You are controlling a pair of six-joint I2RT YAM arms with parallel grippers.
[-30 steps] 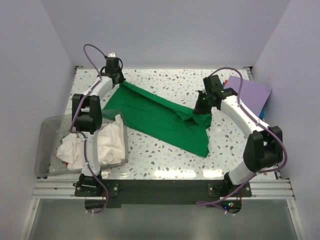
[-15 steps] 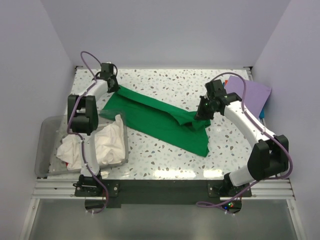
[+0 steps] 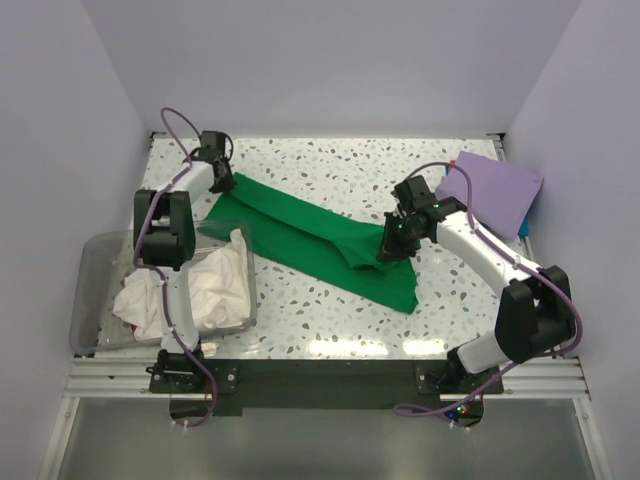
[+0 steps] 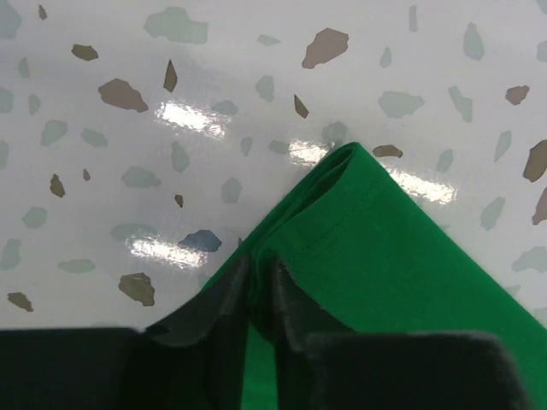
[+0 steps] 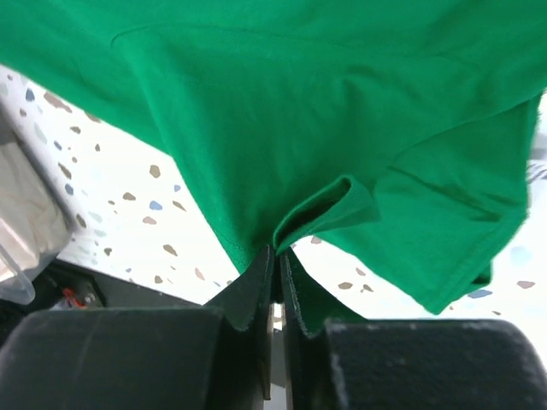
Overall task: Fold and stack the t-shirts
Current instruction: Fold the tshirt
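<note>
Bright green soft cloth t-shirt (image 3: 310, 235) is pinched in both of my claws. My left gripper (image 3: 222, 180) has its two dark fingers pressed together on a hemmed corner of the shirt. In the left wrist view, that gripper (image 4: 261, 265) clamps the green fabric (image 4: 385, 282) just behind the corner's tip. The tip pokes out past the fingertips and lies on the glossy white speckled terrazzo table (image 4: 214, 102).

My right gripper (image 3: 390, 248) is also closed, nipping a bunched fold near the shirt's other end. In the right wrist view, its fingers (image 5: 256, 290) meet on a small curled loop of cloth. The rest of the green shirt (image 5: 299, 102) spreads out beyond the fingers, with the speckled table (image 5: 111, 196) showing past its edge.

From above, the shirt runs as a long slanted band across the table (image 3: 330, 170). It goes from my left claw at the far left down to my right claw right of centre. A wider part lies flat toward the near edge.

Well apart at the far right rests a lavender-purple cloth t-shirt (image 3: 498, 188), folded flat. At the near left sits a clear plastic bin (image 3: 90, 290), just beside the green shirt. It holds crumpled white cloth t-shirts (image 3: 215, 285).
</note>
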